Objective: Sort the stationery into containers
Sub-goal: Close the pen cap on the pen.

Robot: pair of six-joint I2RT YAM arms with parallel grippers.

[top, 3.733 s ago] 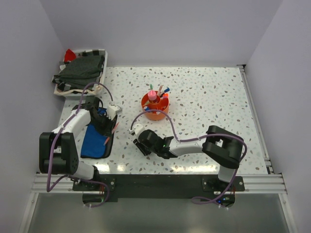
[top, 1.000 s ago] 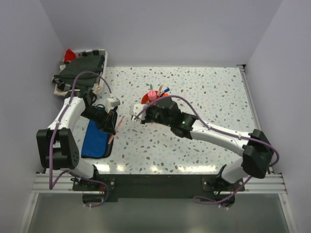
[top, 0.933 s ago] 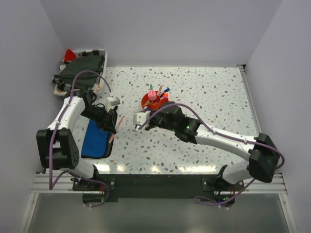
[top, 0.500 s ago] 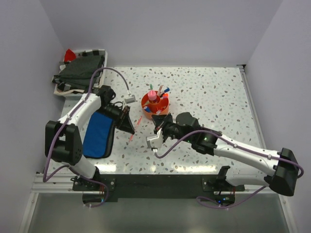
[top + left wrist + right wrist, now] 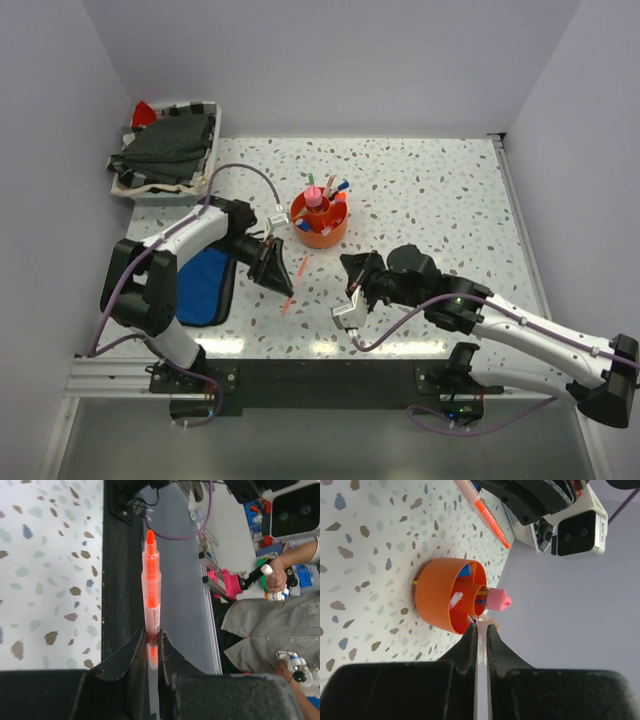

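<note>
My left gripper (image 5: 278, 276) is shut on a thin orange pen (image 5: 288, 298), held off the table in front and slightly left of the round orange organiser (image 5: 320, 228). In the left wrist view the orange pen (image 5: 151, 575) sticks straight out from between the jaws of my left gripper (image 5: 151, 636). The organiser (image 5: 442, 600) holds a fat pink tube (image 5: 498, 601) and several pens. My right gripper (image 5: 480, 629) is shut and empty, facing the organiser from the near side. From above, the right gripper (image 5: 352, 266) hangs right of the pen. The blue pouch (image 5: 203, 285) lies flat at the left.
A white tray (image 5: 128, 186) of dark cloth sits at the back left corner. The left arm's wrist camera (image 5: 576, 526) shows just left of the organiser. The table's black near edge (image 5: 117, 580) runs below the held pen.
The left arm has carried the orange pen away from the pouch, rightward and nearer. The right arm has moved rightward and away from the near edge, its gripper now shut.
</note>
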